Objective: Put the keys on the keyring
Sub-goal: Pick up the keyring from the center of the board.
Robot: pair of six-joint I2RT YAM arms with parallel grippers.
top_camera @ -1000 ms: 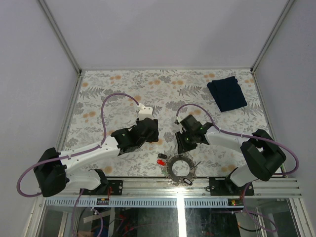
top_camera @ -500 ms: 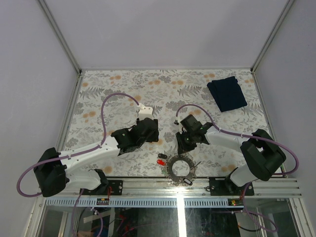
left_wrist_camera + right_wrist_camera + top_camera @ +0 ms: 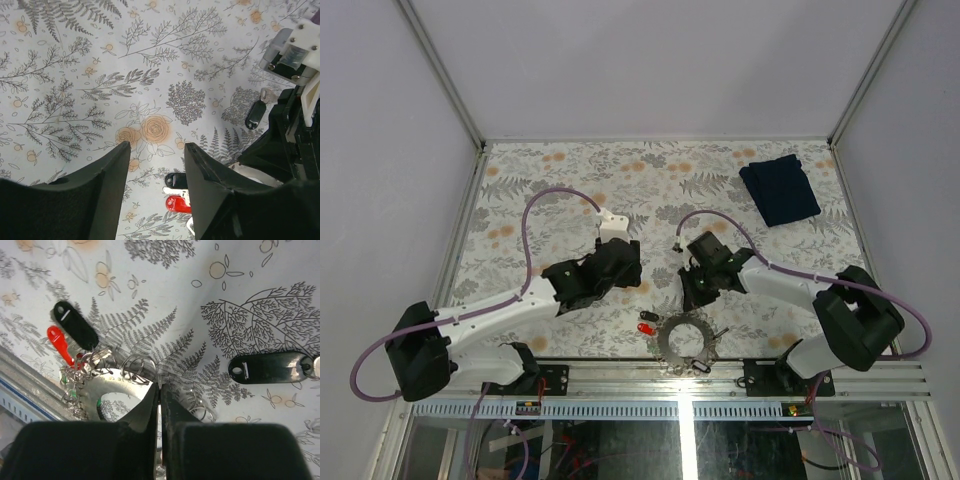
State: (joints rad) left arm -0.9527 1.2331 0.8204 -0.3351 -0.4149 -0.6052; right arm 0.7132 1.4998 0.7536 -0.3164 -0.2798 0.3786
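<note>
**Right hand closed at the keyring, left hand open**

Overhead view: the keyring (image 3: 670,345) lies coiled at bottom centre of the floral table (image 3: 550,180), its red tag (image 3: 646,329) at left. The right hand (image 3: 159,392), fingers pressed together, sits at the keyring's rim. One black tag (image 3: 272,367) lies apart at mid-right, a second black tag (image 3: 75,325) beside the red tag. The left hand (image 3: 156,147) hovers with fingers apart
</note>
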